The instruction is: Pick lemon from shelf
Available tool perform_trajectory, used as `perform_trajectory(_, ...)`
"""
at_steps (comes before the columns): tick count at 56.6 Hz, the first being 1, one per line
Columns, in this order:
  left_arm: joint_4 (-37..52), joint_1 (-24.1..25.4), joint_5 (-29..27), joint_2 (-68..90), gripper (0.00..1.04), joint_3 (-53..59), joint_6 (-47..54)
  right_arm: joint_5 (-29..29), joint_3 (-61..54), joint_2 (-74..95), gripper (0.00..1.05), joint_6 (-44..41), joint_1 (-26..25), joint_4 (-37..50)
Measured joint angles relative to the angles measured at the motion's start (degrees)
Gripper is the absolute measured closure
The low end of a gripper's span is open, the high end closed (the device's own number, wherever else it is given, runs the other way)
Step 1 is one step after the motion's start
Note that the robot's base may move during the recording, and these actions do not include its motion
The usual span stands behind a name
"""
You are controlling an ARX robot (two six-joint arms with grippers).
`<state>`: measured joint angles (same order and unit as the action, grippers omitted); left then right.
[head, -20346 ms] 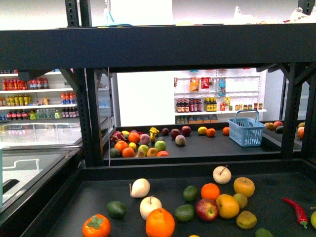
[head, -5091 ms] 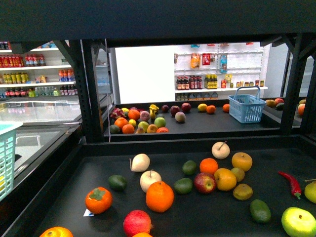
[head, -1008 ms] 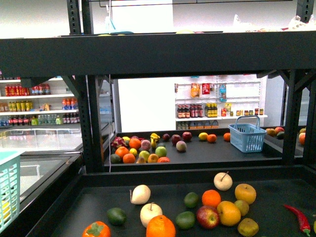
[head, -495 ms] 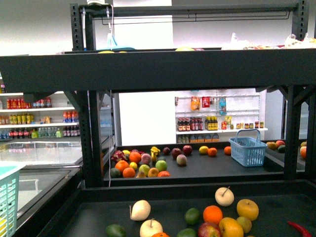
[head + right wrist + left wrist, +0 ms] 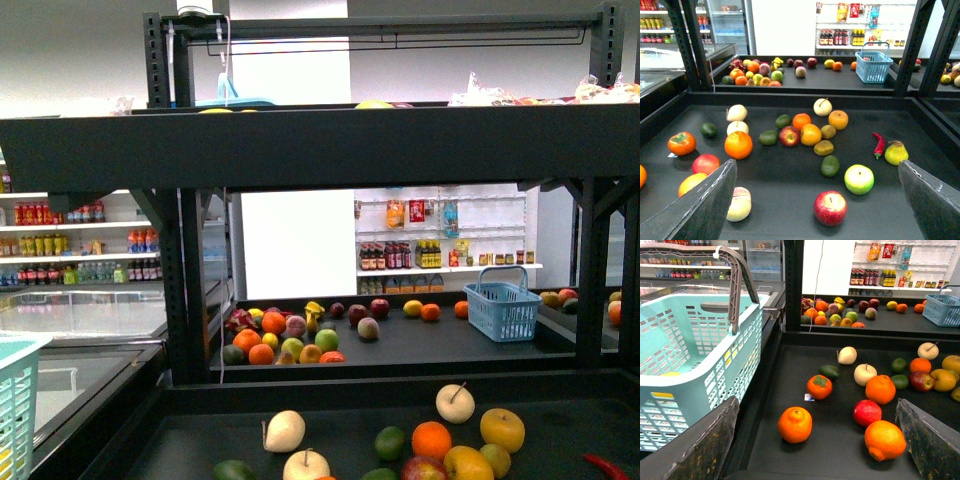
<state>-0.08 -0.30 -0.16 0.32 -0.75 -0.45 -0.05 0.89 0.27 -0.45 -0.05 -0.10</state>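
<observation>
My left fingers (image 5: 700,445) and right fingers (image 5: 695,207) are spread apart, empty. The lemon (image 5: 270,340) sits to the right of the back tray's (image 5: 300,140) fruit pile. It looks light, firm and probably slippery, so I'd pinch across its narrow middle.

Front view: looking straight ahead through the shelf (image 5: 300,140), level with its upper tray, only the far strip of the near fruit tray showing at the bottom. Left wrist view: higher, angled down over the same tray from the left, right beside a teal basket (image 5: 695,360). Right wrist view: same downward tilt, from further right. All three sharing the near tray, the back tray with the blue basket (image 5: 502,308), plus the white store shelves behind.
</observation>
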Motion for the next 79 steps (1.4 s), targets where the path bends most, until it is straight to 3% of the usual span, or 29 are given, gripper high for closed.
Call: perform_trajectory(79,0.0,0.0,0.0,0.0,0.08,0.0,0.0,0.0,0.0,0.0,0.07,0.0,0.0,0.0)
